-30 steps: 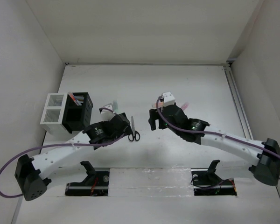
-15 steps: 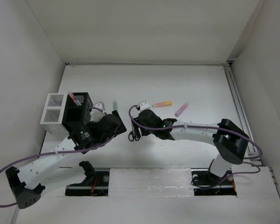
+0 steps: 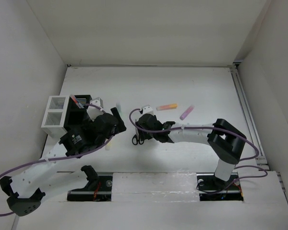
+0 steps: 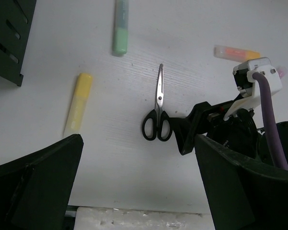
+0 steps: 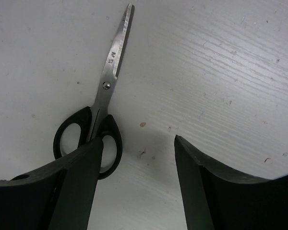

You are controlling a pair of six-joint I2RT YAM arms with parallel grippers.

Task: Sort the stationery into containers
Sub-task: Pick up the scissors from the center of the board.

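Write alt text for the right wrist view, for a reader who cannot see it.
Closed black-handled scissors lie flat on the white table, blades pointing away from the camera. The right gripper is down at the handles with jaws apart, one finger overlapping a handle loop, nothing gripped.

A white, faintly grained table [image 3: 149, 86] stands between plain white walls [image 3: 24, 62] at its left, far and right edges. A metal rail [image 3: 244, 108] follows the right edge. A small brown speck [image 5: 142, 124] marks the tabletop.

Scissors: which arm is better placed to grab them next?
Right. Its fingers are low beside the scissors, one finger at the black handles. The left fingers hang wide open, higher and farther back.
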